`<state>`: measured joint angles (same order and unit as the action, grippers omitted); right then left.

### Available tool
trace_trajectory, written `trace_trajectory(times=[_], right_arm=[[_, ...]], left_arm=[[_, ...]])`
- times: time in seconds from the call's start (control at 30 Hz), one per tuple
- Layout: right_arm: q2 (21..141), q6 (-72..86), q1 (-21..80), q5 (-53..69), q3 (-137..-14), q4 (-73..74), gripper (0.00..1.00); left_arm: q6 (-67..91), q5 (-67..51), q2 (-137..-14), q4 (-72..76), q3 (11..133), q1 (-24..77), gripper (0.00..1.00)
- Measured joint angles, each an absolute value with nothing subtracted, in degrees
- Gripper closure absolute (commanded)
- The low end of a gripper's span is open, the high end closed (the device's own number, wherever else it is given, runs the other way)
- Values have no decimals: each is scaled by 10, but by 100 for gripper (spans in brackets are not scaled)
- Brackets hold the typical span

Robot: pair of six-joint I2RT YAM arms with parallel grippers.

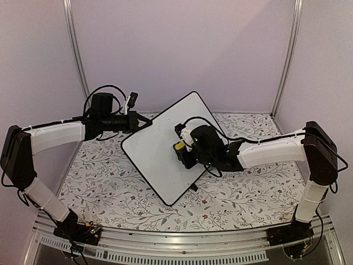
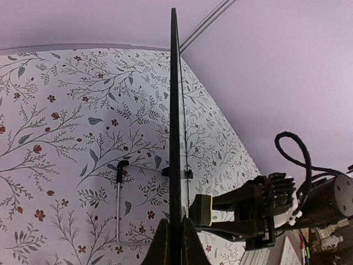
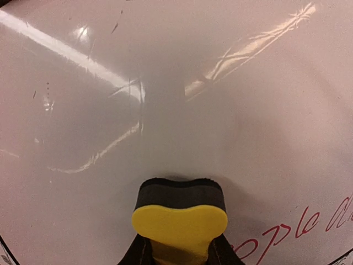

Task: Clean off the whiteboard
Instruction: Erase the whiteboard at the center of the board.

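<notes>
Whiteboard: the whiteboard point(image 1: 154, 157) sits mid-worktop, turned like a diamond in the top view, its face toward the right arm. From the left wrist it is seen edge-on, raised off the floral worktop point(image 1: 105, 185).
Left fingers: the left gripper point(image 1: 144, 123) is pinched on the board's far-left edge, one finger on each face, bracing it.
Right fingers: the right gripper point(image 1: 182, 148) is clamped on the yellow grip of the eraser point(image 3: 179, 212), whose black felt is flat against the board's face.
Face so far: ahead of and to the left of the eraser in the right wrist view the surface is bare and glossy, with only faint specks.
What is left: red writing point(image 3: 287, 234) runs along the bottom right of that view, just to the right of the eraser. In the top view the right arm hides it.
Key relation: the writing lies beside the felt, not ahead of it, so the next stroke likely needs a sideways sweep along the line of words.
Nearer arm: the right one, already in contact.
</notes>
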<state>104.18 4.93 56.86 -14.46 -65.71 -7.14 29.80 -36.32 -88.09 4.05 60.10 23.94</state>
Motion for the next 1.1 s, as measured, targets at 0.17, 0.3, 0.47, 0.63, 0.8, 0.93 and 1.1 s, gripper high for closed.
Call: trace_trajectory(times=[0.17,0.3,0.47,0.63,0.8,0.93,1.1], right_arm=[[1043,37,558,-145,-696,-85,100],[1043,35,558,-144,-698,-93,100],[1044,39,558,-143,-681,-108,100],[1040,53,559,-141,-631,-130,100],[1029,69,559,-138,-594,-147,100],[1029,71,559,-137,-593,-147,100],[1029,66,559,-138,-605,-136,100]], left_arm=[[298,-370,-881,40,601,240,100],[298,-371,-881,40,601,240,100],[298,-371,-881,40,601,240,100],[300,-365,-881,36,601,240,100],[301,-366,-881,37,601,240,100],[301,-366,-881,37,601,240,100],[301,-367,-881,38,601,240,100]])
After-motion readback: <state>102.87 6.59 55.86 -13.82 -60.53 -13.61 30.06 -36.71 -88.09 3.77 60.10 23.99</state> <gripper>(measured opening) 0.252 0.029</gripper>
